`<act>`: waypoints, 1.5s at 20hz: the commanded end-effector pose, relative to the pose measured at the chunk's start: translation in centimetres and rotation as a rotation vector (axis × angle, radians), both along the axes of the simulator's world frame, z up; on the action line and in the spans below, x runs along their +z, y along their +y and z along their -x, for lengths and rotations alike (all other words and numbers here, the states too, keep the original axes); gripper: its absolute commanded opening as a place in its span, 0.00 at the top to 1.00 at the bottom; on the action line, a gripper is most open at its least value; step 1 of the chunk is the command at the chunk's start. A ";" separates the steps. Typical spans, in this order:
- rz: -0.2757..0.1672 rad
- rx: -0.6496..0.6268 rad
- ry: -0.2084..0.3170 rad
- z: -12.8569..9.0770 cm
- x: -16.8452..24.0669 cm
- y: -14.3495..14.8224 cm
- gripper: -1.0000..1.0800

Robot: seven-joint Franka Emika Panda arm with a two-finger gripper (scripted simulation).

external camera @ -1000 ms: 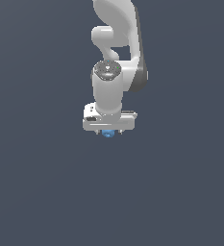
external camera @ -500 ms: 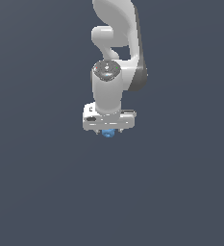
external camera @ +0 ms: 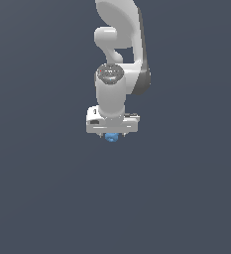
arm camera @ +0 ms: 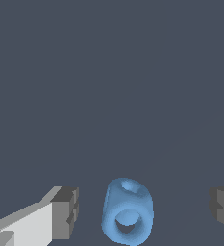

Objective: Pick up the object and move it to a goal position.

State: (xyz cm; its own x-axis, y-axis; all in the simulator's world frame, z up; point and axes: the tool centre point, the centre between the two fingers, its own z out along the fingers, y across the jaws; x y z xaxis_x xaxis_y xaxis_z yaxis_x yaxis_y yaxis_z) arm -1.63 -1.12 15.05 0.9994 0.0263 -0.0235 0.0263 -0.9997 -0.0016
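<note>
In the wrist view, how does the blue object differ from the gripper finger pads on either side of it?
Colour: the blue object is bright blue; the finger pads are dark grey. Shape: the object is rounded and lumpy with ring-like hollows; the pads are blocky and flat-faced. Position: the object sits in the middle of the gap, apart from both pads, which stand wide open on either side. In the exterior view the object shows just below the gripper.
</note>
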 end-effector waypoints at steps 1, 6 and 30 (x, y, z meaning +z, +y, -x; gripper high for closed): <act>0.000 -0.020 -0.002 0.6 -0.6 0.0 0.04; 0.001 -0.080 -0.008 2.6 -2.3 -0.1 0.04; 0.004 -0.235 -0.022 8.2 -6.8 -0.4 0.04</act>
